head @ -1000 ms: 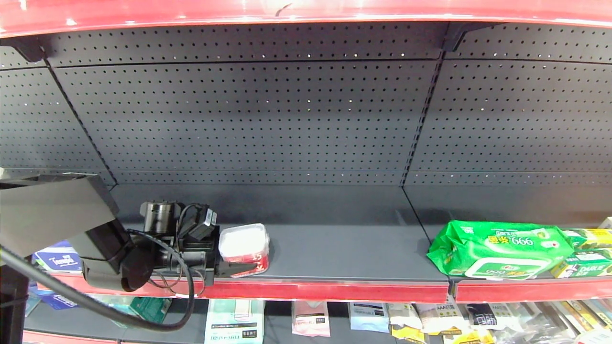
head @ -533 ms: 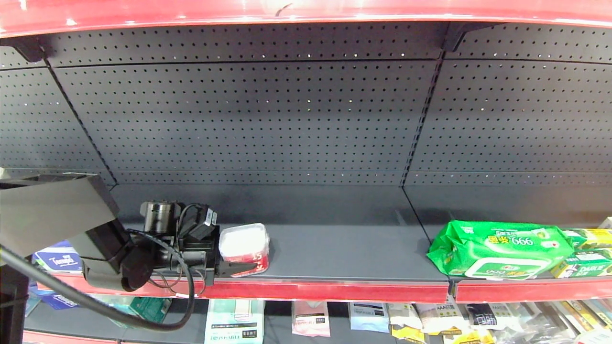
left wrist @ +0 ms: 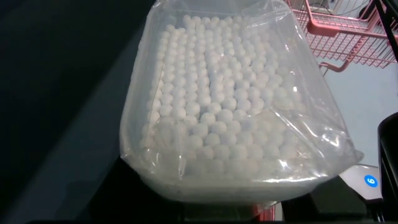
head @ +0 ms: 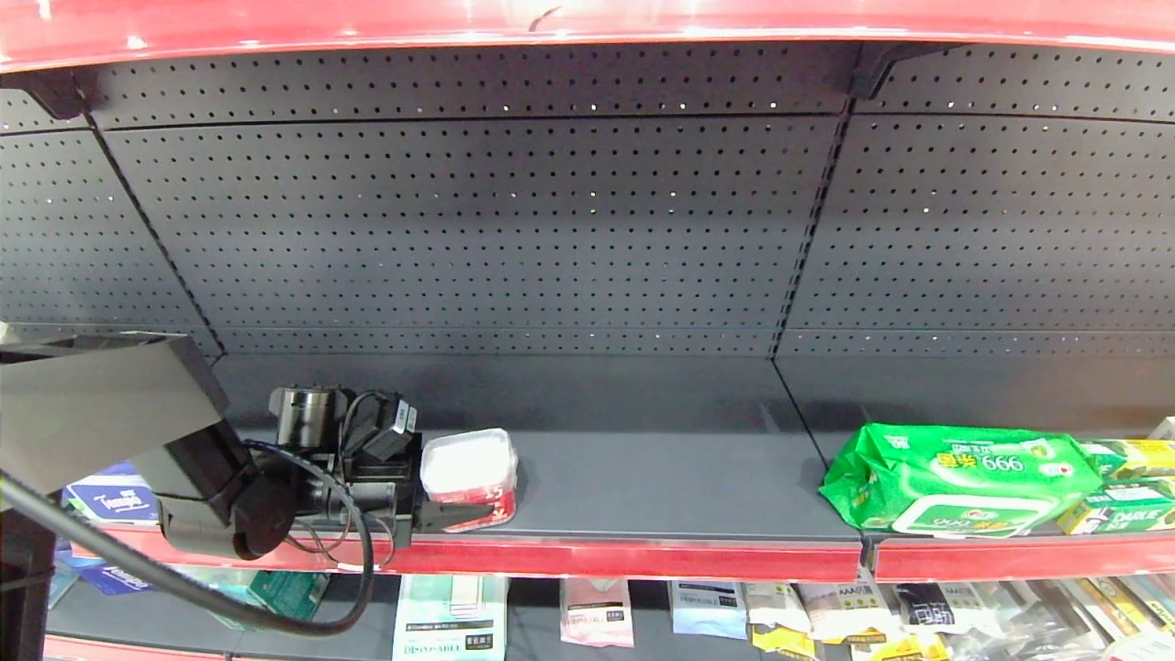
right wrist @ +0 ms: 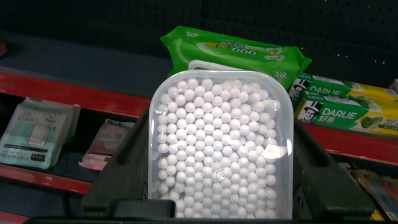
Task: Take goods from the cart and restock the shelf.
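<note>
A clear-wrapped box of cotton swabs (head: 468, 464) with a white top and red side rests on the dark shelf (head: 661, 477) near its red front edge, left of centre. My left gripper (head: 459, 496) is shut on it, one finger along its near side. The left wrist view has the same box (left wrist: 217, 124) close up, wrapped in loose film. In the right wrist view a second clear box of cotton swabs (right wrist: 221, 155) sits between the dark fingers of my right gripper (right wrist: 224, 130), which is shut on it in front of the shelf.
A green wipes pack (head: 959, 477) (right wrist: 236, 53) lies on the shelf at the right, with green-and-yellow boxes (head: 1124, 487) (right wrist: 348, 109) beside it. A blue pack (head: 110, 496) sits far left. Flat packets (head: 597, 610) fill the lower shelf. A pink cart (left wrist: 348, 31) stands behind.
</note>
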{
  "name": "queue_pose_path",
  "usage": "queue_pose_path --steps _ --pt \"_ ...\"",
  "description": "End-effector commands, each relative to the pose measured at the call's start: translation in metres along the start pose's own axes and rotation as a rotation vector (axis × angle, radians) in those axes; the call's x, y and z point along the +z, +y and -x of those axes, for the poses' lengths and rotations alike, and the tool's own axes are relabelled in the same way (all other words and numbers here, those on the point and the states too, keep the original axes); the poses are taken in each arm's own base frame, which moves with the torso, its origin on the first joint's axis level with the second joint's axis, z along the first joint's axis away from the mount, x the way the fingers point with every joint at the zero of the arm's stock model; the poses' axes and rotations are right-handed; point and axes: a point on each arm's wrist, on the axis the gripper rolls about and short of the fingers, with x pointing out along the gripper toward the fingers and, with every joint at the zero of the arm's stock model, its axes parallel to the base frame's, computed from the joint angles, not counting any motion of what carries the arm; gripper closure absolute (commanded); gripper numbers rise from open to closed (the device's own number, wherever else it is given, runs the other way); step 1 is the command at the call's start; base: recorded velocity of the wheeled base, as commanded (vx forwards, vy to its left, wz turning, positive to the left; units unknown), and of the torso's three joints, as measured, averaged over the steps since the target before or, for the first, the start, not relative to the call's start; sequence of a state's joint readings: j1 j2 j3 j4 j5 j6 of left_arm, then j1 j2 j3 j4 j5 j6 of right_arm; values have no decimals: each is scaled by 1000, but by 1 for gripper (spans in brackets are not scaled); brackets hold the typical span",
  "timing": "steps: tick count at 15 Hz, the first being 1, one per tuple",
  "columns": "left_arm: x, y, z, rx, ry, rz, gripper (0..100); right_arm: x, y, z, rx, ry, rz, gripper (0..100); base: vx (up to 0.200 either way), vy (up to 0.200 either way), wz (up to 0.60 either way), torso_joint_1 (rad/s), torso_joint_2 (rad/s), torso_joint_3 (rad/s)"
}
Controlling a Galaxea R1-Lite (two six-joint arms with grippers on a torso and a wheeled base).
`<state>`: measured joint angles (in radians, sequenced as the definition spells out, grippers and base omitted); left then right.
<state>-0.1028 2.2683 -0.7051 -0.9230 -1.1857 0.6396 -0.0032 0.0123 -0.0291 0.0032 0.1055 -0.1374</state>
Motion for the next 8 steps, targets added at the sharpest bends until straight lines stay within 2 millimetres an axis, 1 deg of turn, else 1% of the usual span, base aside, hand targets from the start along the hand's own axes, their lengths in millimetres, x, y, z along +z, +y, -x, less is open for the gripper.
queue_pose_path --steps 1,8 --pt "-1 0 0 -1 1 4 100 0 0 0 -1 1 0 100 0 0 0 0 0 0" --pt "-1 -1 0 4 5 5 100 0 0 0 -1 1 0 100 0 0 0 0 0 0"
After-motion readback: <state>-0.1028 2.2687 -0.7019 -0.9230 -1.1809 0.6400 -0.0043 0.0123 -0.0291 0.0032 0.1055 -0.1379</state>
